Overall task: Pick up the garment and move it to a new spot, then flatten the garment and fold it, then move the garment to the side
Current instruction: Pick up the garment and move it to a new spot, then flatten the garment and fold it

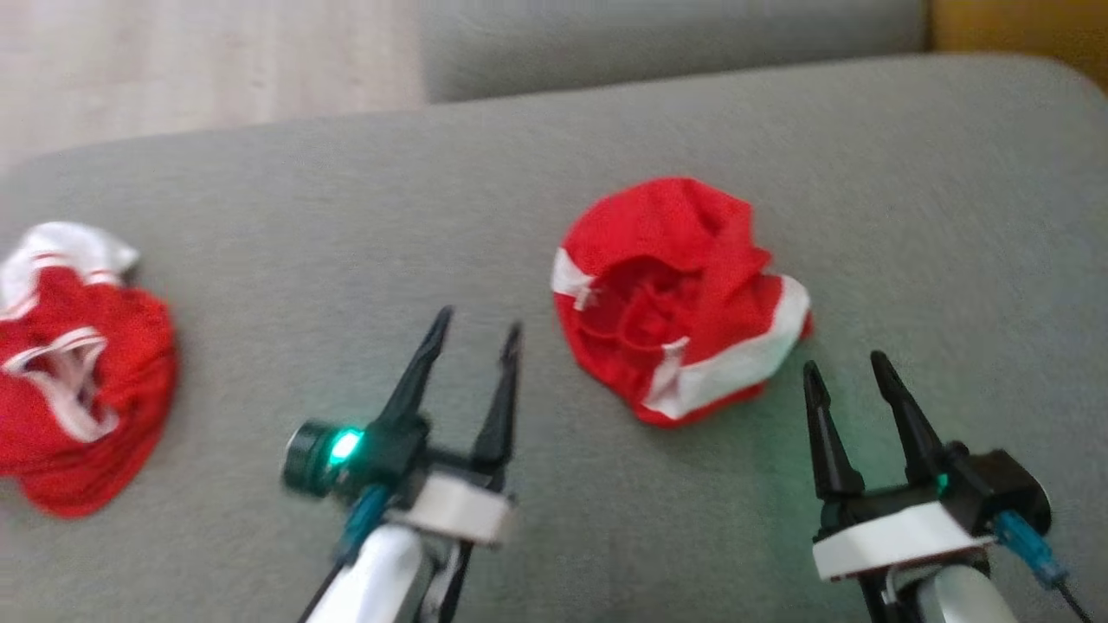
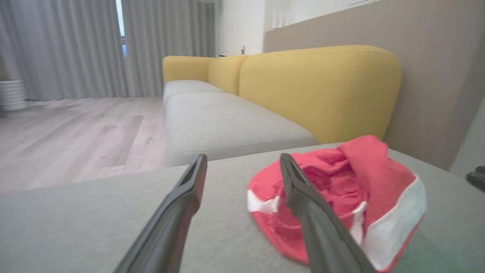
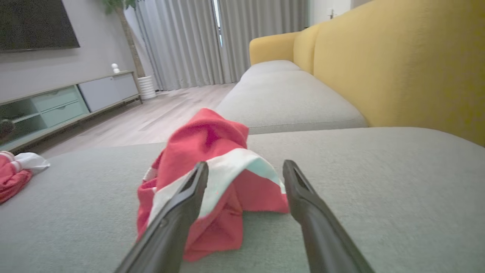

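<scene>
A crumpled red garment (image 1: 675,294) with white bands lies in a heap on the grey sofa cushion (image 1: 554,156), near its middle. My left gripper (image 1: 476,329) hovers just left of the heap, open, nothing between its fingers. My right gripper (image 1: 844,368) stands open just right of and below the heap, apart from it. In the left wrist view the garment (image 2: 363,189) lies behind and to the right of my open left gripper (image 2: 242,161). In the right wrist view the garment (image 3: 204,151) sits ahead and left of my open right gripper (image 3: 246,168).
A second red and white garment (image 1: 69,363) lies bunched at the cushion's far left edge; it also appears as a red and white heap (image 3: 15,170). Yellow sofa backrest (image 3: 398,60) runs behind. Wooden floor (image 1: 173,61) lies beyond the cushion. A TV cabinet (image 3: 57,102) stands across the room.
</scene>
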### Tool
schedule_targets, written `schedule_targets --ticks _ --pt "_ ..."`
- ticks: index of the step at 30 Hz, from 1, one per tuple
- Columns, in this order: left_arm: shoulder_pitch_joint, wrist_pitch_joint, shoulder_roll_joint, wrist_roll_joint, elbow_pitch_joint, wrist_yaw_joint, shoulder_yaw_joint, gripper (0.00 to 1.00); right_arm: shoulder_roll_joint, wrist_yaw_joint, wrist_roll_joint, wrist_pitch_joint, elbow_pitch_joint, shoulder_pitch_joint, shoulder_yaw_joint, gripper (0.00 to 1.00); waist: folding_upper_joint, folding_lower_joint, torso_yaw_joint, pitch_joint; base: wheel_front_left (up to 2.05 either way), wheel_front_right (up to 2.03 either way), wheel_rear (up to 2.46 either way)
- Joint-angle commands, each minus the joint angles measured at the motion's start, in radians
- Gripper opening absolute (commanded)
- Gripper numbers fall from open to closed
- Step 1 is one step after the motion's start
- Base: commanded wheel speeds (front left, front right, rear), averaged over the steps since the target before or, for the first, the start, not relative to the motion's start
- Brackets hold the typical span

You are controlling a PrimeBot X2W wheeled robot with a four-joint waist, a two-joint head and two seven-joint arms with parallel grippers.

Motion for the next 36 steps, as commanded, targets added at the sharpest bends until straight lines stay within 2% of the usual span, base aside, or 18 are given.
schedule_targets --ticks 1,7,12,17,27,36 --pt "0.054 -0.009 0.023 0.015 -0.07 0.02 0.081 1.0 -0.003 0.007 -0.01 0.0 -0.023 0.008 0.01 1.0 0.0 0.0002 0.102 -0.092 0.0 0.0 0.0" --pt "0.214 -0.009 0.026 0.034 -0.183 0.041 0.202 1.0 -0.003 0.007 -0.01 0.0 -0.025 0.059 -0.019 1.0 0.0 0.0002 0.134 -0.129 0.0 0.0 0.0" --pt "0.338 -0.009 0.012 0.048 -0.227 0.009 0.263 1.0 -0.003 0.007 -0.006 0.0 -0.035 0.103 -0.03 1.0 0.0 0.0002 0.143 -0.149 0.0 0.0 0.0" --pt "0.384 -0.009 0.0 0.072 -0.234 -0.013 0.303 1.0 -0.003 0.007 -0.001 0.0 -0.04 0.118 -0.031 1.0 0.0 0.0002 0.142 -0.163 0.0 0.0 0.0" --pt "0.393 -0.009 -0.01 0.113 -0.227 -0.052 0.324 1.0 -0.003 0.007 0.002 0.0 -0.045 0.122 -0.037 1.0 0.0 0.0002 0.145 -0.175 0.0 0.0 0.0" --pt "0.4 -0.009 -0.012 0.106 -0.228 -0.048 0.32 1.0 -0.003 0.007 0.018 0.0 -0.05 0.119 -0.031 1.0 0.0 0.0002 0.14 -0.178 0.0 0.0 0.0"
